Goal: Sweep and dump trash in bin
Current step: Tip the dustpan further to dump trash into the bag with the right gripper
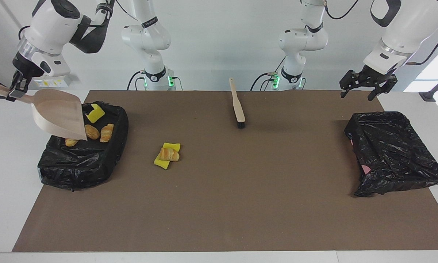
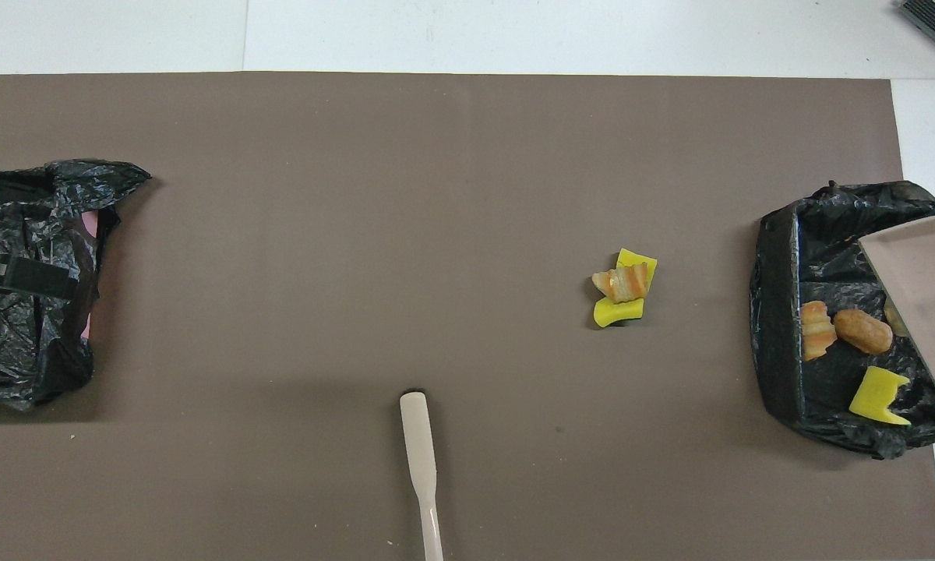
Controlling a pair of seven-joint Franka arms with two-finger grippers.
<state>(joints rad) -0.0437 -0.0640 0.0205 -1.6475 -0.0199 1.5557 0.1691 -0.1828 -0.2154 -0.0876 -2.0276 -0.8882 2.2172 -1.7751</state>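
Four pieces of trash (image 1: 92,131) already lie in my bin (image 1: 82,160), the black-bagged one at the right arm's end of the table: three golden-brown bread lumps and one yellow sponge bit. One lump is half hidden under the dustpan lip in the facing view. I judge this load dumped, task roughly past halfway.

My right gripper (image 1: 17,87) is clamped on the handle of the beige dustpan (image 1: 60,116), fingers tight around it. The pan hangs tilted, mouth down, over the bin's outer edge. No trash shows in or on the pan.

Left to do: a small pile (image 1: 167,155) on the brown mat (image 1: 241,204), between the bin and the table's middle, well apart from both. It looks like one striped bread lump sitting on two yellow sponge bits.

The brush (image 1: 237,104) lies loose on the mat near the robots, midway between the arms, bristles away from them. Nobody holds it.

My left gripper (image 1: 361,87) waits, jaws wide and empty, over the mat's edge near the second black-bagged bin (image 1: 392,153), which shows no trash.

Writing: a white sticker with yellow marks sits under my right wrist; can't read it. No brands legible.
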